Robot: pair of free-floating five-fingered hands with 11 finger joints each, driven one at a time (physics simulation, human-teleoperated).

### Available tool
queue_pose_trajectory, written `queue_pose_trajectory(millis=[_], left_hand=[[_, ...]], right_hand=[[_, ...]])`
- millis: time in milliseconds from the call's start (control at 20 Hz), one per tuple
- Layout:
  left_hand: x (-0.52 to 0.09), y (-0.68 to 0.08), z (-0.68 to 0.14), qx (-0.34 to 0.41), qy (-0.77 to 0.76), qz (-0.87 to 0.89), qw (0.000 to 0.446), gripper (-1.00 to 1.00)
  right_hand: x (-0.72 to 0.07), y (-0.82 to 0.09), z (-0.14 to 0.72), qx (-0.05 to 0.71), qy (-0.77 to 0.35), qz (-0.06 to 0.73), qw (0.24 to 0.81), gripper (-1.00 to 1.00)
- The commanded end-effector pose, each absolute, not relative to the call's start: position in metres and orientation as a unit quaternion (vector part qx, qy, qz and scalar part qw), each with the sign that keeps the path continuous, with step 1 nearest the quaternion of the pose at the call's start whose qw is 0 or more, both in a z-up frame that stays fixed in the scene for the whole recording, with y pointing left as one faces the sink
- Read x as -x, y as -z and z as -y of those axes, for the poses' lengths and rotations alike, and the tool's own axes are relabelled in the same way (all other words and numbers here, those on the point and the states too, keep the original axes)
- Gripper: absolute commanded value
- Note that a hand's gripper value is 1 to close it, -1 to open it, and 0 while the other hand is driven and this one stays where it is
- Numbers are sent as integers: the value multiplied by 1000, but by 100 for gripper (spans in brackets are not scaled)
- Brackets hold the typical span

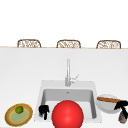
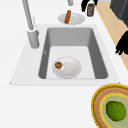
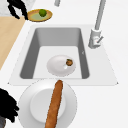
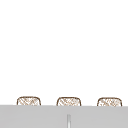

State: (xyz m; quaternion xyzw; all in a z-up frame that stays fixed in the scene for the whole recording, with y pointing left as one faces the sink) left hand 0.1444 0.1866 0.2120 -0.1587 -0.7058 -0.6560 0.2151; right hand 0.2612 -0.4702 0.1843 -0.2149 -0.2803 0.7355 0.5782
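Note:
My left hand (image 1: 43,110) hangs over the counter at the sink's front left corner, fingers loose and pointing down, holding nothing; it is also in the left side view (image 2: 122,43) and the right side view (image 3: 16,9). It is close to a yellow-rimmed plate (image 1: 10,119) with a green lime (image 1: 19,109) on it. My right hand (image 1: 121,104) hovers with spread fingers just above a small dark jar (image 1: 123,116), beside a white plate (image 1: 107,106) carrying a long brown bread stick (image 1: 108,99). A large red sphere (image 1: 67,114) covers the sink's front edge.
In the grey sink basin (image 2: 72,37) lies a white bowl (image 2: 68,67) with a small brown item (image 2: 58,65) on its rim. The tall faucet (image 1: 68,72) stands behind the basin. Three wicker chair backs (image 1: 68,44) line the far counter edge.

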Motion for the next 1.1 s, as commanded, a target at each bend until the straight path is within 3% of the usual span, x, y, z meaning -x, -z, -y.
queue_pose_trajectory(millis=[0,150,1050], left_hand=[[-144,-212,-187,159,656,706,215,0],[-144,-212,-187,159,656,706,215,0],[-144,-212,-187,159,656,706,215,0]], right_hand=[[-255,-182,492,219,-728,304,574,-100],[-246,-183,506,205,-722,334,570,-100],[-256,-148,515,199,-739,303,567,-100]])
